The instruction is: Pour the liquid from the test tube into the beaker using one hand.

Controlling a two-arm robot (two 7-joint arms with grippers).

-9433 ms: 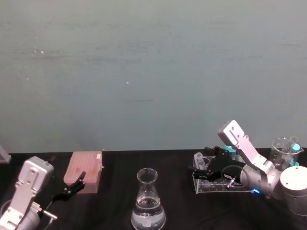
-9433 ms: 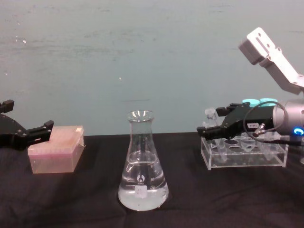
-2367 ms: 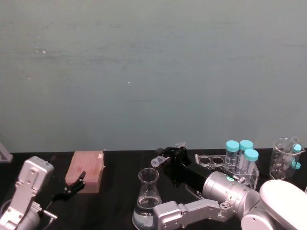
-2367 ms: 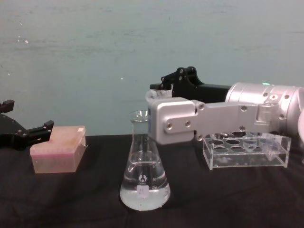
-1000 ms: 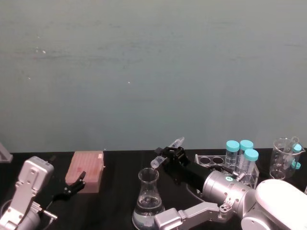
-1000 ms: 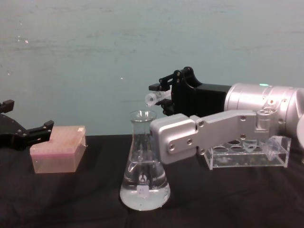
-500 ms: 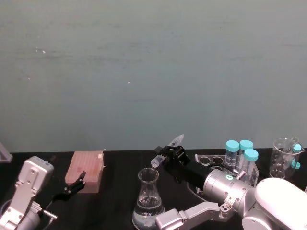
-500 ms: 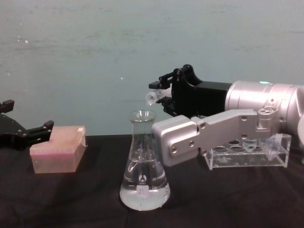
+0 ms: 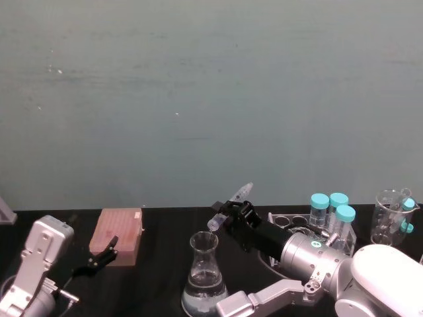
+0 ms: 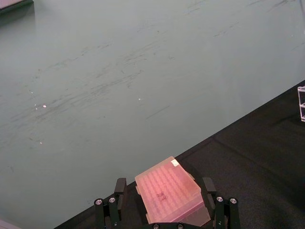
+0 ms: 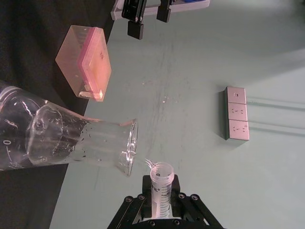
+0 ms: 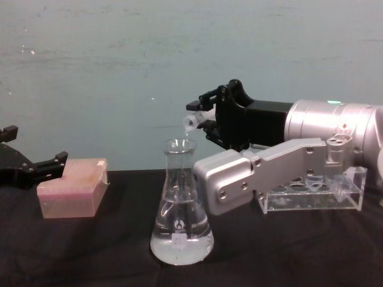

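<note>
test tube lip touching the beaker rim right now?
Apart. Chest view shows the test tube, tilted in the right pincer, with a clear gap between its lip and the beaker rim.

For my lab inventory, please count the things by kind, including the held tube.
Beaker: 1
Test tube, in the right gripper jaws: 1
Clear rack: 1
Teal-capped tubes in that rack: 3
Pink box, near the idle left gripper: 1
Glass cup far right, contents not counted: 1
Total: 8
</note>
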